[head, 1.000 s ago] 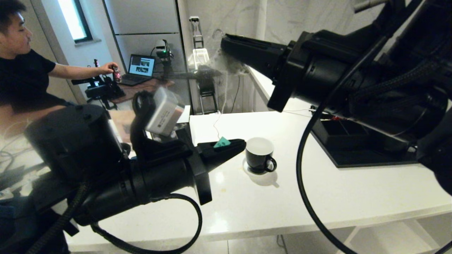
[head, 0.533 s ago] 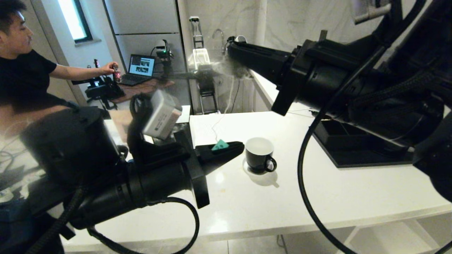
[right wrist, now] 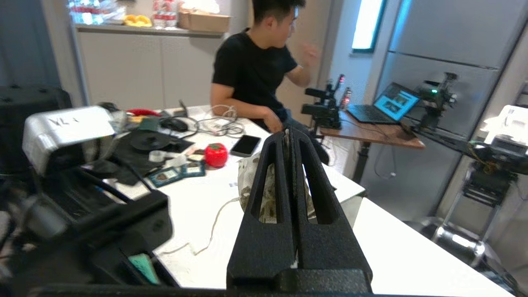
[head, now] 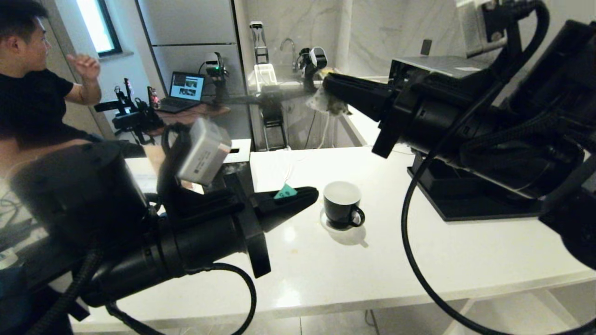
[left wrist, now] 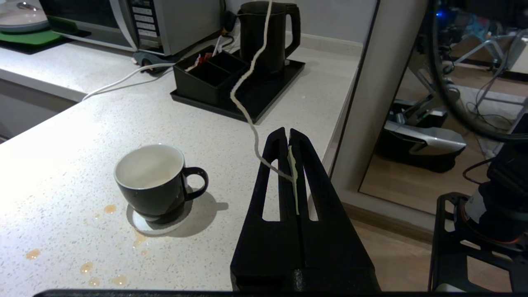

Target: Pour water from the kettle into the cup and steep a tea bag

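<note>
The black cup (head: 343, 204) with its white inside stands on a white coaster mid-counter; any water in it cannot be made out. My left gripper (head: 313, 193) hovers left of the cup, shut on the tea bag's green tag (left wrist: 293, 173). The string (left wrist: 247, 82) runs from the tag up to the pale tea bag (head: 333, 104), which hangs high above the counter's far edge with my right gripper (head: 328, 83) shut on it. The kettle (left wrist: 266, 35) stands on a black tray at the back, hidden in the head view by my right arm.
A black compartmented box (left wrist: 206, 74) shares the tray with the kettle, beside a microwave (left wrist: 173, 20). Tea-coloured drops (left wrist: 109, 209) spot the counter near the cup. A person (head: 28, 93) sits at the far left by a cluttered table with teal packets (right wrist: 169, 175).
My right gripper has swung to the right with the tea bag. The left arm has drifted slightly left with the tag in it. The person has lifted a hand off the desk.
</note>
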Controlling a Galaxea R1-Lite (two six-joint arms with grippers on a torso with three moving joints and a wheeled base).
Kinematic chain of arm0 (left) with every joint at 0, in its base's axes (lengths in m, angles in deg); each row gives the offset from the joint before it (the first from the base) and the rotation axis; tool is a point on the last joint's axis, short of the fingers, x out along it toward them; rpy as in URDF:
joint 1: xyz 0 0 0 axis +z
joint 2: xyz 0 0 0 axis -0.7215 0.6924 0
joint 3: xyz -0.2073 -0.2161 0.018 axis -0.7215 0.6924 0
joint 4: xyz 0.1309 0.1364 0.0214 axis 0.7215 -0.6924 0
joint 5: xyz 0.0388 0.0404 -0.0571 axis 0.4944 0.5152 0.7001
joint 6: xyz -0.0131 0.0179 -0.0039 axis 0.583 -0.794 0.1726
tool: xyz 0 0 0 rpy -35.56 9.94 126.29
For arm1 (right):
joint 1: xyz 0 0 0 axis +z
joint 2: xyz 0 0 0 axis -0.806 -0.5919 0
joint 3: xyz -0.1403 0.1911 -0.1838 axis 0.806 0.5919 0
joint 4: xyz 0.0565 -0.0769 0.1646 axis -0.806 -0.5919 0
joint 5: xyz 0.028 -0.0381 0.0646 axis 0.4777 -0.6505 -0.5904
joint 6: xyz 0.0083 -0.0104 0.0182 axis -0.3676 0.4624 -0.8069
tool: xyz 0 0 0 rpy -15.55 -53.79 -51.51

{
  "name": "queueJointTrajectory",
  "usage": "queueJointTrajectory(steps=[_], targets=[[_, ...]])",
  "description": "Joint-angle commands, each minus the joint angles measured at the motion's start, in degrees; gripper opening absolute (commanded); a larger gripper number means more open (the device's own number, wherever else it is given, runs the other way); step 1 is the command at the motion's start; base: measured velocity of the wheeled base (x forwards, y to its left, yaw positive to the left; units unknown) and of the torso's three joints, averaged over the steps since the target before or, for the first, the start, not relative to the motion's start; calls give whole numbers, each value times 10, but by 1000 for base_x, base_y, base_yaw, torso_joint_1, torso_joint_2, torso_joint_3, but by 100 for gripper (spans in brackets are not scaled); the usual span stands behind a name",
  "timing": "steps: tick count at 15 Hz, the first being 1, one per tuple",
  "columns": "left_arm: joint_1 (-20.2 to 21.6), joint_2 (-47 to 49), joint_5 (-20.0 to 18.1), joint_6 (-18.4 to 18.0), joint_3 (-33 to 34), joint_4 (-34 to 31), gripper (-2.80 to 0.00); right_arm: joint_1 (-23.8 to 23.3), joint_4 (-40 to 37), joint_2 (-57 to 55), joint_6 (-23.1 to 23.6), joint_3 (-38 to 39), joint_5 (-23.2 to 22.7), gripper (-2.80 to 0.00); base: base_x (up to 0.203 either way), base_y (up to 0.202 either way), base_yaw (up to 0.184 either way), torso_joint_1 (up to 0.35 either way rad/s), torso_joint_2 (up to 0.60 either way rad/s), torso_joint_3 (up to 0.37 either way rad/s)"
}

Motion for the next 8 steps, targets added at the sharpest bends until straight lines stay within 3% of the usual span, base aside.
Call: queueJointTrajectory(steps=[1,8], targets=[[1,-3,-1,0,0,3,-280,-5,23,2,-5,21,-2,-280,0,0,0,0,0,0],[1,-5,-1,0,8,3,-280,-15,97,5,-12,110,-3,-280,0,0,0,0,0,0]])
